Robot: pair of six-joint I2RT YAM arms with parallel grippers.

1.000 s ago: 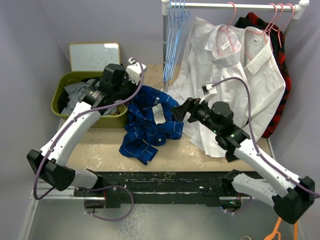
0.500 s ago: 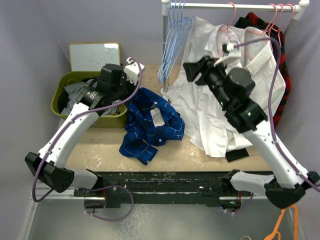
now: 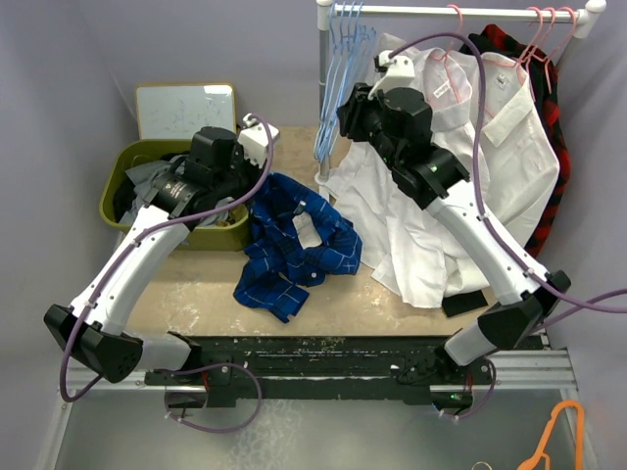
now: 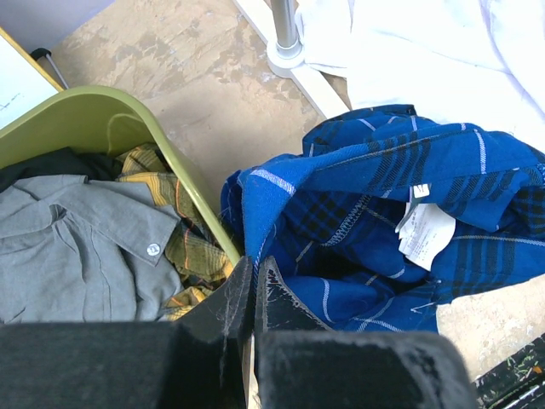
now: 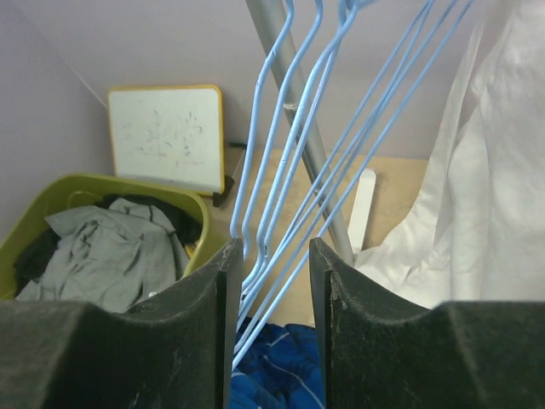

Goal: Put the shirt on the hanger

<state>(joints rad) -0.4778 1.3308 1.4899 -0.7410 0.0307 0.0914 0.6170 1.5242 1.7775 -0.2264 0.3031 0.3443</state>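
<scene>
- Lilac walls back a tan table (image 3: 196,294). A clothes rail (image 3: 470,12) runs along its far side, and white shirts (image 3: 441,196) hang on it just to the right of the right gripper (image 5: 268,251).
- The hanger (image 3: 333,88) is on that rail, bunched with several like it.
- The right gripper is part open with a finger on either side of the blue wires, and nothing is clamped yet. The wires cross each other in the wrist view, so I cannot say which single hanger sits nearest the pads.
- The shirt (image 4: 383,170) lies crumpled on the table, directly ahead of and below the left gripper (image 4: 253,264). Its white label (image 4: 426,234) faces up, off to that gripper's right.
- A green bin (image 4: 102,102) of other clothes sits close on the left gripper's other side, its wall touching the blue cloth.
- The left gripper's jaws are pressed together at the shirt's raised edge and seem to pinch a fold of it, though the seam between them is too dark to be sure.
- The shirt is light, limp cloth. It will sag and slide, so the collar or a shoulder seam is probably the best place to hold it.
- The hanger is thin, springy wire that is likely to swing and snag on its neighbours. I would grip it on a straight arm or the bottom bar, away from the hooks.
</scene>
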